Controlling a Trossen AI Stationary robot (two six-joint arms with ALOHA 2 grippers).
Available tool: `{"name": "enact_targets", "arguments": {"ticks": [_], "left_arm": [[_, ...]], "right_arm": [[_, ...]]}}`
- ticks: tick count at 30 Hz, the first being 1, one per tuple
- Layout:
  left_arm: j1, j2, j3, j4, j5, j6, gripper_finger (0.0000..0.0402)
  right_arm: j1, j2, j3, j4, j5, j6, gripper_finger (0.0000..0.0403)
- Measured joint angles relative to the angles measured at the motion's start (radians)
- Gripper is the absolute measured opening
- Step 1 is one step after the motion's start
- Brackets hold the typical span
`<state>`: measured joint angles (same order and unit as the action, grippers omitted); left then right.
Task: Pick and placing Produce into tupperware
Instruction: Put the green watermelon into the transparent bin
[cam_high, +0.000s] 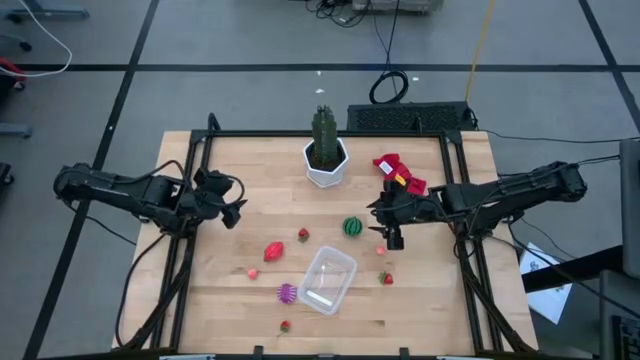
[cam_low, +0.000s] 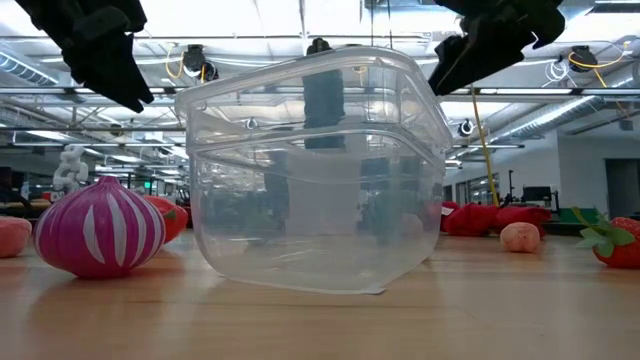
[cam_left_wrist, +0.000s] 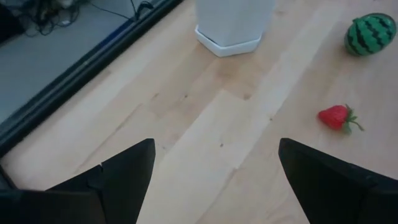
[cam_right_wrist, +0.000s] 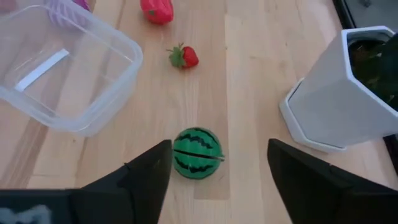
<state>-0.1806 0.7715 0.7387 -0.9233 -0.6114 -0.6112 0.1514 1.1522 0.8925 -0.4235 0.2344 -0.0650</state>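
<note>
Tupperware (cam_high: 327, 279) stands upright and empty near the middle front of the table (cam_high: 230, 310). No produce is in it yet, so I judge the task is at its first pick. The produce is scattered loosely around it, none of it touching the walls.

My right claw (cam_high: 392, 235) hangs over the table's right half, fingers apart and holding nothing. The watermelon (cam_right_wrist: 197, 152), the green striped ball, lies on the table just ahead of the claw. In the right wrist view it shows between my two fingers, nearer one of them than the other. It is not touched. From that line-up I judge it is the intended first piece. It is round and may roll if one finger arrives first.

The tupperware lies beyond the watermelon from my right claw, a short carry. A strawberry (cam_right_wrist: 185, 56) sits to the left of the watermelon, and a larger red piece (cam_right_wrist: 156, 10) lies farther on.

My left claw (cam_high: 228, 207) waits over the left side of the table, fingers wide apart and empty, well apart from the tupperware.

The purple spiky piece (cam_high: 287, 293) lies just beside the tupperware's left edge. The white pot (cam_high: 325, 163) with the cactus stands at the back. The red cloth bundle (cam_high: 398, 173) lies behind my right claw.
</note>
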Motion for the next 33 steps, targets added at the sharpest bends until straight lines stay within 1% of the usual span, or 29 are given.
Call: {"name": "enact_targets", "arguments": {"ticks": [3, 8, 10, 13, 18, 21, 24, 27, 30, 33], "left_arm": [[0.0, 0.0, 0.0, 0.0, -0.021, 0.004, 0.0349], [0.0, 0.0, 0.0, 0.0, -0.021, 0.0, 0.0349], [0.0, 0.0, 0.0, 0.0, -0.02, -0.011, 0.0349], [0.0, 0.0, 0.0, 0.001, -0.019, -0.03, 0.0349], [0.0, 0.0, 0.0, 0.011, -0.018, -0.026, 0.0349], [0.0, 0.0, 0.0, 0.012, -0.018, -0.02, 0.0349], [0.0, 0.0, 0.0, 0.012, -0.017, -0.028, 0.0349], [0.0, 0.0, 0.0, 0.012, -0.017, -0.028, 0.0349], [0.0, 0.0, 0.0, 0.012, -0.017, -0.029, 0.0349], [0.0, 0.0, 0.0, 0.012, -0.016, -0.027, 0.0349]], "right_arm": [[0.0, 0.0, 0.0, -0.012, 0.0, 0.007, 0.03], [0.0, 0.005, 0.0, -0.059, 0.0, 0.072, 0.0372], [0.0, 0.009, 0.0, -0.089, 0.0, 0.089, 0.0392], [-0.001, 0.008, 0.0, -0.105, 0.0, 0.125, 0.039], [0.005, -0.022, 0.0, -0.095, -0.004, 0.121, 0.0382], [0.003, -0.009, 0.0, -0.085, -0.007, 0.134, 0.0381], [-0.049, 0.068, 0.0, -0.125, -0.009, 0.182, 0.0381], [-0.101, 0.164, 0.005, -0.134, -0.084, 0.162, 0.0381], [-0.136, 0.264, 0.073, -0.145, -0.172, 0.107, 0.0381], [-0.149, 0.349, 0.155, -0.19, -0.184, 0.033, 0.0381]]}}
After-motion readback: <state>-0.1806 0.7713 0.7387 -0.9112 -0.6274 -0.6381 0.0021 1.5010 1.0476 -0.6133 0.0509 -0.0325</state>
